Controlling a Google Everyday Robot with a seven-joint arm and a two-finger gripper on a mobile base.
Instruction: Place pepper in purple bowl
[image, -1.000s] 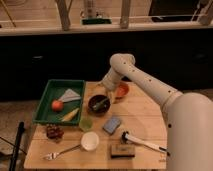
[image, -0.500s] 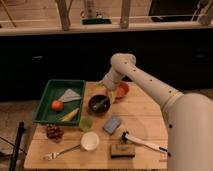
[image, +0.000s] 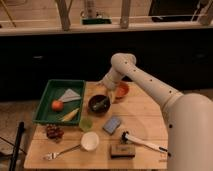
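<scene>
Gripper (image: 108, 93) low over table (image: 145, 120), just right of purple bowl (image: 99, 104), left of orange bowl (image: 121, 91). Finger gap: wide open. Pepper (image: 100, 104) lying inside purple bowl. Green tray (image: 44, 102) to left w/ red fruit (image: 57, 105). White bowl (image: 90, 141) nearer front.

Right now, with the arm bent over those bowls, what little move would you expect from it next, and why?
Probably none, just staying put over the bowls. The pepper already seems to lie inside the purple bowl, so the placing looks done. The pincer sits just over the bowl's right rim, next to the orange bowl; holding still should avoid knocking either bowl.
</scene>
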